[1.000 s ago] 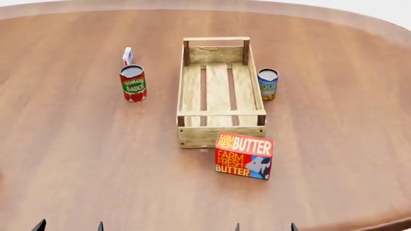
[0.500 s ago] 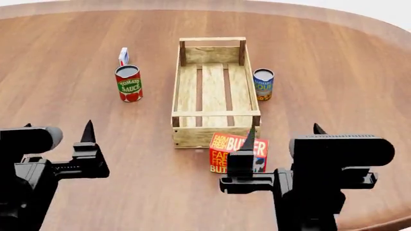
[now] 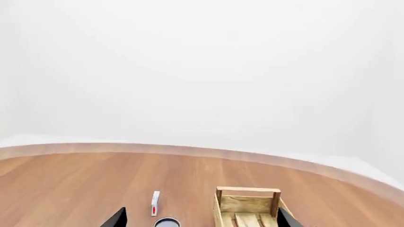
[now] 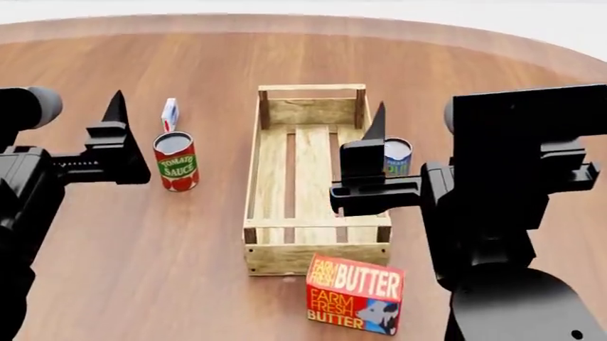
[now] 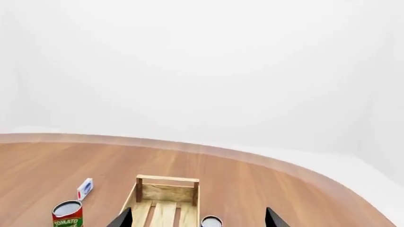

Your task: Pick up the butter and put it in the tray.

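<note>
The butter (image 4: 355,295), a red-orange carton with white and yellow lettering, stands on the table just in front of the tray's near end. The tray (image 4: 254,177), a long light-wood slatted crate, lies lengthwise in the middle; it also shows in the left wrist view (image 3: 247,204) and the right wrist view (image 5: 165,194). My left gripper (image 4: 68,106) is open and empty, held high at the left. My right gripper (image 4: 428,117) is open and empty, held high over the tray's right side. Both wrist views show wide-apart fingertips, left (image 3: 117,218) and right (image 5: 271,218). The butter is out of both wrist views.
A tomato sauce can (image 4: 176,162) stands left of the tray, with a small white-and-red carton (image 4: 170,114) behind it. A blue can (image 4: 396,158) stands right of the tray, partly behind my right gripper. The round wooden table's edge (image 4: 531,60) curves at the back.
Both arms have risen from the bottom of the head view to high over the table. The view has shifted, so the tray and butter sit lower in it. Nothing was grasped.
</note>
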Controlling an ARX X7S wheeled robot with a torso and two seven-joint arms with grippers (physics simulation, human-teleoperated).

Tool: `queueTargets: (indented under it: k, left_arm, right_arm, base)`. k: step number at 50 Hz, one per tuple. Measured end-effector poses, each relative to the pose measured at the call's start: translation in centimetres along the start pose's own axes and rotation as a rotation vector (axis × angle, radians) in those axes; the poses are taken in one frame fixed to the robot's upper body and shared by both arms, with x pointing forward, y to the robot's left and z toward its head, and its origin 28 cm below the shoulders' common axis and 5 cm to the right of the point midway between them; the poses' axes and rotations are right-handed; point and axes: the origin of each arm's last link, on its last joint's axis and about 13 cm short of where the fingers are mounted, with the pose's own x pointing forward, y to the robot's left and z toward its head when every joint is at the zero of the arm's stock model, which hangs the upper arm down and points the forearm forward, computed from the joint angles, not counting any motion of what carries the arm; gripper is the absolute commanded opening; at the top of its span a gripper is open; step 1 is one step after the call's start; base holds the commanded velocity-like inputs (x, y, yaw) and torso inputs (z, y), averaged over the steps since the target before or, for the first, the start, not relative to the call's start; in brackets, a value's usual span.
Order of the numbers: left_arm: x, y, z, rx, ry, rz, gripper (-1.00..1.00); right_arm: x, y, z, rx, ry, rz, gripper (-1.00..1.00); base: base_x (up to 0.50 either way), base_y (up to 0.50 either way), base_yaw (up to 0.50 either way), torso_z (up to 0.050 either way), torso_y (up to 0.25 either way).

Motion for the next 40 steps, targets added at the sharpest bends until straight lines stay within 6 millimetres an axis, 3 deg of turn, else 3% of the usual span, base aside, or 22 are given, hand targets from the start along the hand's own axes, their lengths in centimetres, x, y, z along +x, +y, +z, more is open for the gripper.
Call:
queueTargets:
  k: [34, 40]
  left_arm:
    - [0.07, 0.16, 0.35, 0.016, -0.019, -0.003, 1.00]
    - [0.09, 0.19, 0.33, 0.017, -0.020, -0.002, 1.00]
  right_arm:
    - [0.24, 0.11, 0.55, -0.007, 0.008, 0.023, 1.00]
    - [0.29, 0.08, 0.59, 0.004, 0.008, 0.021, 1.00]
  base:
    - [0.50, 0.00, 0.00, 0.000, 0.001]
    - [0.07, 0.00, 0.00, 0.000, 0.002]
